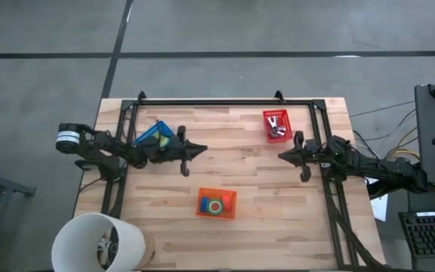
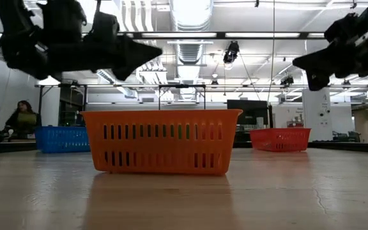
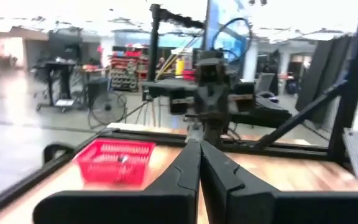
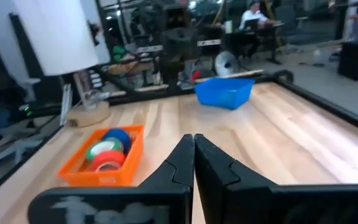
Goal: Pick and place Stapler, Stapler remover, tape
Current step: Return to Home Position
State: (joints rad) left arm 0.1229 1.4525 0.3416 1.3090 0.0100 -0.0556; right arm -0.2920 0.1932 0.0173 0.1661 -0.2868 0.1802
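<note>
Left tool (image 1: pixel 196 151) hung above the table (image 1: pixel 263 219) on the 9 o'clock side, fingers pressed together and empty, pointing toward 3 o'clock. Opposite it, the right tool (image 1: pixel 282 156) hung on the 3 o'clock side, likewise pressed together and empty, pointing back toward 9 o'clock.

The tape (image 1: pixel 215 206) lay in the orange basket (image 1: pixel 200 202) at 6 o'clock, well apart from both tools. A red basket (image 1: pixel 266 121) at 1 o'clock held small things, likely the staple removers (image 1: pixel 277 128). A blue basket (image 1: pixel 148 134) sat at 10 o'clock; what lay in it was mostly hidden beneath the left arm.

The sorting looked done, so the risks lay in parking the arms. The tips faced each other across the middle with a gap between; any reach inward by both could have knocked them together. The left arm crossed over the blue basket, so dropping low while pulling back could have caught its rim and dragged or tipped it. The red basket sat near the right tool, and a swing toward 12 o'clock could have shoved it. A white cylinder (image 1: pixel 97 242) at 7 o'clock stood clear.
</note>
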